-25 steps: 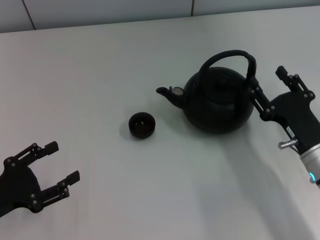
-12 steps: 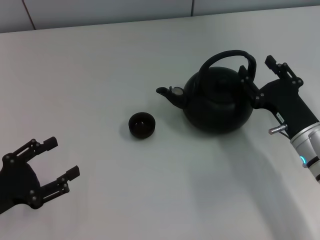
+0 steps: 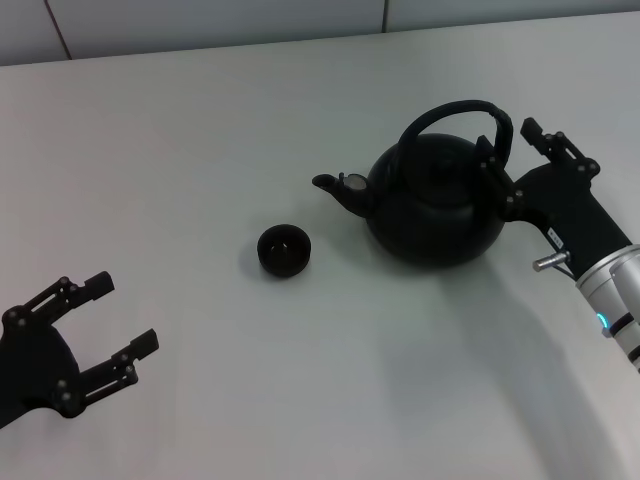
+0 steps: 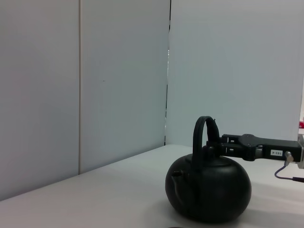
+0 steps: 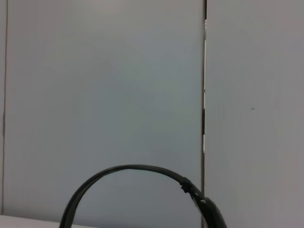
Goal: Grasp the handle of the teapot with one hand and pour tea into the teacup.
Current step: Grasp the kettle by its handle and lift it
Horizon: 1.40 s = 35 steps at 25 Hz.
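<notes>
The matte-black teapot (image 3: 435, 205) stands upright right of centre, spout pointing left. Its arched handle (image 3: 455, 107) curves over the lid. The tiny black teacup (image 3: 284, 249) sits to the left of the spout, a little apart from it. My right gripper (image 3: 511, 146) is open at the handle's right end, with one finger on each side of it, not closed on it. The left wrist view shows the teapot (image 4: 209, 190) with the right gripper (image 4: 227, 143) level with the handle (image 4: 201, 135). The right wrist view shows the handle arch (image 5: 133, 170) close up. My left gripper (image 3: 117, 317) is open and empty at the near left.
The white table (image 3: 200, 140) carries only the teapot and the cup. A pale panelled wall (image 4: 118, 71) stands behind it.
My right gripper has moved left and farther back, bringing its fingers around the right end of the handle. The left gripper has shifted only slightly. Teapot and cup have not moved.
</notes>
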Available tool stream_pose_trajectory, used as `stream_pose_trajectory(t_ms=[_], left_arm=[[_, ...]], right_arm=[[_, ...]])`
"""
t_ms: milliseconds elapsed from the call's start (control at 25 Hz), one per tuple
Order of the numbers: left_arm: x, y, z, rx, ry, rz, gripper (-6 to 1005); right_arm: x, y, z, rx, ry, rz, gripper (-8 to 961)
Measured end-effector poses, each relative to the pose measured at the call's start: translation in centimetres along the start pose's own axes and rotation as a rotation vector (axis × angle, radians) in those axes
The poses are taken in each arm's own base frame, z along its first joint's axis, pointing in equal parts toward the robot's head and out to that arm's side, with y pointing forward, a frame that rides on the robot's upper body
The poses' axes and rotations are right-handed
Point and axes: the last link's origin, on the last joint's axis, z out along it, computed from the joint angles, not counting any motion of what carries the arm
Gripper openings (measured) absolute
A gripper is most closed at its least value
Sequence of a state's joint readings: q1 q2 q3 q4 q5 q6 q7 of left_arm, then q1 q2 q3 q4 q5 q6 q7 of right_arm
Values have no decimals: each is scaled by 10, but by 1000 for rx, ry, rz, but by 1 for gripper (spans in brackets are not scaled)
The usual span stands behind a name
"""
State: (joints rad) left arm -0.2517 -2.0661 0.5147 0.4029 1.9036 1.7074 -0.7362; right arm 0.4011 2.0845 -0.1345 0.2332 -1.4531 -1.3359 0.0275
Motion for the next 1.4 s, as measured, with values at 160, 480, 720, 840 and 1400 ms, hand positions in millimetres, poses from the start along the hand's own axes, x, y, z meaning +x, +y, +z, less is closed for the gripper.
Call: stream_pose_trajectory(t_ms=[160,480,720,840,1400], left_arm=[[0,1,-1,0,3,-1,812],[1,1,-1,-1,6,-1,812],[1,1,-1,-2,9,-1,812],[1,1,-1,-2,10,-2,812],[1,3,2,-11,23,-12,812]], right_arm=[[0,1,1,-9,-1,11,513],[-1,1,1,-11,-7,10,269],[-2,1,1,-11,-12,11,116],[-4,0,0,-7,-29,13,90],[-27,-24,29,-38,-101,82,88]])
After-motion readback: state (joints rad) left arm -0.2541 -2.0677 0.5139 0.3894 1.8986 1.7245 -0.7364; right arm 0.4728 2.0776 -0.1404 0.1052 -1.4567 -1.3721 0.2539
